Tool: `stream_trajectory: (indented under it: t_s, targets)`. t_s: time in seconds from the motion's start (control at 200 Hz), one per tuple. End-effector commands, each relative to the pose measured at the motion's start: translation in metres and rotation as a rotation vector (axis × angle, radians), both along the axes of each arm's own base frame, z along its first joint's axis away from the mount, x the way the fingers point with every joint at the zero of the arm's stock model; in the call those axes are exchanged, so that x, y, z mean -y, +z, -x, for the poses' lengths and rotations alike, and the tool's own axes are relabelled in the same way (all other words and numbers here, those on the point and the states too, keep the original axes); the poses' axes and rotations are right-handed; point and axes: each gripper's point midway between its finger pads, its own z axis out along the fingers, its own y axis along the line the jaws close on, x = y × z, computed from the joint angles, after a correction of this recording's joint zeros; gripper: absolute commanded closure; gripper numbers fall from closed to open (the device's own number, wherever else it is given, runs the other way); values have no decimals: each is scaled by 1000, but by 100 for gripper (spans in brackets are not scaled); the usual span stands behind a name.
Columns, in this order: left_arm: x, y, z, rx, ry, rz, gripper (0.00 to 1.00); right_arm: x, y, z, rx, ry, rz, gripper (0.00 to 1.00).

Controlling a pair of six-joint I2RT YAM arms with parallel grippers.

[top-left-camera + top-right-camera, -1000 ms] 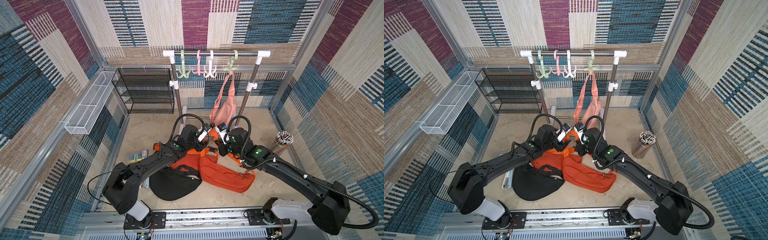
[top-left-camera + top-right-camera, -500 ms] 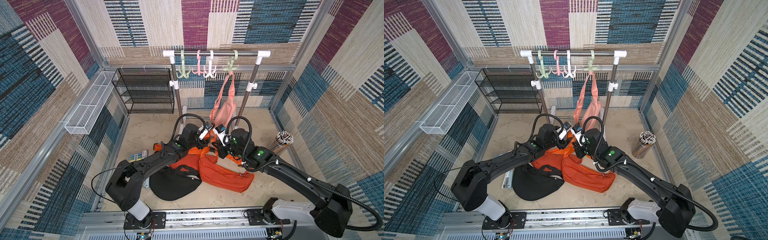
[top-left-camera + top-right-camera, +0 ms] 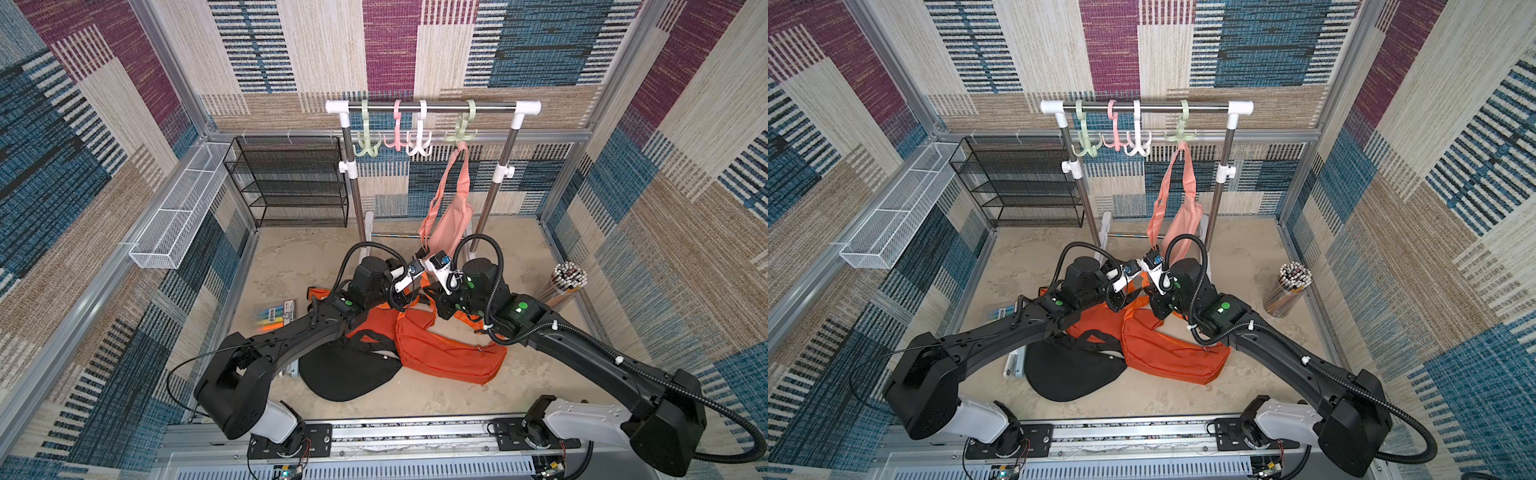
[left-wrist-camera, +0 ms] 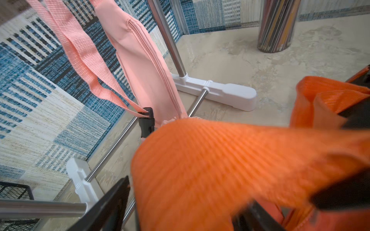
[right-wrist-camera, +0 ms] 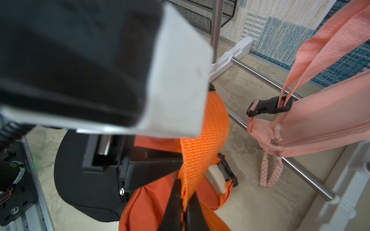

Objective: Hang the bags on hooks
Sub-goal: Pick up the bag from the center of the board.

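The orange bag (image 3: 449, 357) (image 3: 1167, 353) lies on the floor in front of the rack. Its strap (image 5: 202, 144) is lifted above it. My right gripper (image 5: 183, 202) (image 3: 434, 289) is shut on that strap, pinching it between its black fingers. My left gripper (image 4: 186, 196) (image 3: 409, 276) is right beside it; its jaws stand wide apart with the strap (image 4: 230, 164) lying loose between them, blurred. Several hooks hang from the rail (image 3: 432, 109): a green hook (image 3: 365, 145), a pink hook (image 3: 395, 141) and a white hook (image 3: 419, 145) are bare.
A pink bag (image 3: 446, 224) hangs from the right green hook (image 3: 461, 133), close behind both grippers. A black bag (image 3: 345, 370) lies left of the orange one. A black mesh shelf (image 3: 291, 183), white wire basket (image 3: 178, 216), pencil cup (image 3: 565, 282) and highlighter pack (image 3: 276, 313) stand around.
Both grippers have barely moved with the strap. The left jaws have spread wider; the right stays pinched on the strap.
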Motion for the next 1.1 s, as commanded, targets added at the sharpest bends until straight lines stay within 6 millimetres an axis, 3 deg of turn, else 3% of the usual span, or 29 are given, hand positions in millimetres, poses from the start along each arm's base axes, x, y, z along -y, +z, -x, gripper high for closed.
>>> stream_trajectory:
  t_s: [0.0, 0.07, 0.13, 0.2, 0.22, 0.235, 0.381, 0.516, 0.731, 0.786, 0.861, 0.947, 1.097]
  targets:
    - [8, 15, -17, 96, 5, 3, 24, -6, 5, 5, 16, 42, -17, 99]
    - [8, 20, -25, 113, 19, 9, 35, -5, 5, 6, 16, 37, -19, 99]
    - [9, 31, -26, 122, 19, 25, 62, -4, 3, 6, 14, 33, -19, 98]
    - [9, 49, -18, 120, -13, 54, 78, 1, -1, 4, 18, 3, -12, 97]
    - [8, 55, -15, 120, -18, 66, 87, 2, -2, 3, 19, -6, -7, 96]
    - [7, 59, -13, 118, -23, 73, 100, 2, -4, 2, 17, -13, -7, 95]
    - [-1, 93, 5, 100, -48, 128, 100, 6, -16, -8, 20, -70, 3, 73]
    - [-7, 107, 15, 86, -56, 155, 100, 12, -30, -19, 26, -150, -1, 48]
    - [-15, 115, 17, 50, -31, 176, 100, 27, -49, -25, 13, -262, -15, 41]
    - [-18, 119, 19, 47, -26, 186, 100, 28, -50, -25, 15, -273, -22, 45]
    - [-22, 123, 21, 43, -20, 194, 100, 29, -47, -27, 24, -287, -38, 73]
    - [-29, 131, 21, 42, 6, 197, 100, 25, -35, -30, 41, -277, -61, 94]
    - [-45, 150, 11, -2, 93, 197, 100, 13, 21, -38, 113, -248, -136, 99]
